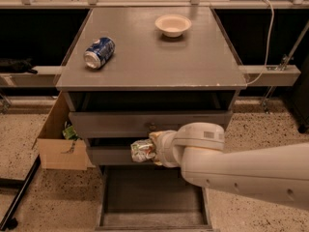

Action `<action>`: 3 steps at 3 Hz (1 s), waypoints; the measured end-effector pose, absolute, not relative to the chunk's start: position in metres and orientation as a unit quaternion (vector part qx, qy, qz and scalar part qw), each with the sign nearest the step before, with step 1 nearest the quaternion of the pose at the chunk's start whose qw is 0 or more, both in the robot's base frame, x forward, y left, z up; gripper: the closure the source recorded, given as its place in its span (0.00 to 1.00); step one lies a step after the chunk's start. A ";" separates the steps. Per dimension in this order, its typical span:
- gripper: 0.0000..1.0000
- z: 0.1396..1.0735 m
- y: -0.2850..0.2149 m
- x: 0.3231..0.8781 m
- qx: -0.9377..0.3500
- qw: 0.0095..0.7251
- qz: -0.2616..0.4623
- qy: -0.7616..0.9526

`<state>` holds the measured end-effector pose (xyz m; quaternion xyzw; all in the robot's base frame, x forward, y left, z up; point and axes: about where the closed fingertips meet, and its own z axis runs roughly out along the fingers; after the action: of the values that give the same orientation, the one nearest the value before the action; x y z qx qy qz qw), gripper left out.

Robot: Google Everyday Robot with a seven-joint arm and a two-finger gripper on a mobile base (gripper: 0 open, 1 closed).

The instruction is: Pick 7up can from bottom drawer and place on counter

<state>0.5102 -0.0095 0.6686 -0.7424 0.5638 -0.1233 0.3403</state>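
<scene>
We locate the end effector (151, 149) in front of the grey drawer cabinet (77, 105), level with the lower of the two shallow drawers. It is closed on the 7up can (142, 150). The can is dented and silvery with green markings, and it lies roughly on its side in the grip, projecting to the left of the fingers.

The can is clear of every surface. It hangs in front of the shallow drawer front (108, 155), above the pulled-out bottom drawer (145, 197) and below the level of the counter (159, 57).

The white arm (241, 170) enters from the lower right corner and covers the right part of the drawer fronts. The bottom drawer stands open toward the camera, and its flat grey floor is visible beneath the arm.

We note two items on the counter:
- A blue and white can (99, 52) lies on its side near the left edge.
- A small pale bowl (173, 25) stands upright toward the back, right of centre, well apart from that can.

The upper shallow drawer (120, 123) is slightly pulled out.

On the speckled floor (29, 192), an open cardboard box (60, 151) sits just beside the cabinet's left side (something green shows inside it). A pale cable (268, 37) hangs at the right, behind the cabinet.
</scene>
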 end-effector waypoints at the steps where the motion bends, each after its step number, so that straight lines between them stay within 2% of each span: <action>1: 1.00 0.692 0.010 0.521 -0.758 0.325 -0.156 0.543; 2: 1.00 0.767 0.012 0.532 -0.746 0.357 -0.212 0.520; 3: 1.00 0.782 0.016 0.536 -0.744 0.367 -0.216 0.515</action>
<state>0.5359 0.0162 0.7820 -0.7438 0.5152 -0.2162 0.3670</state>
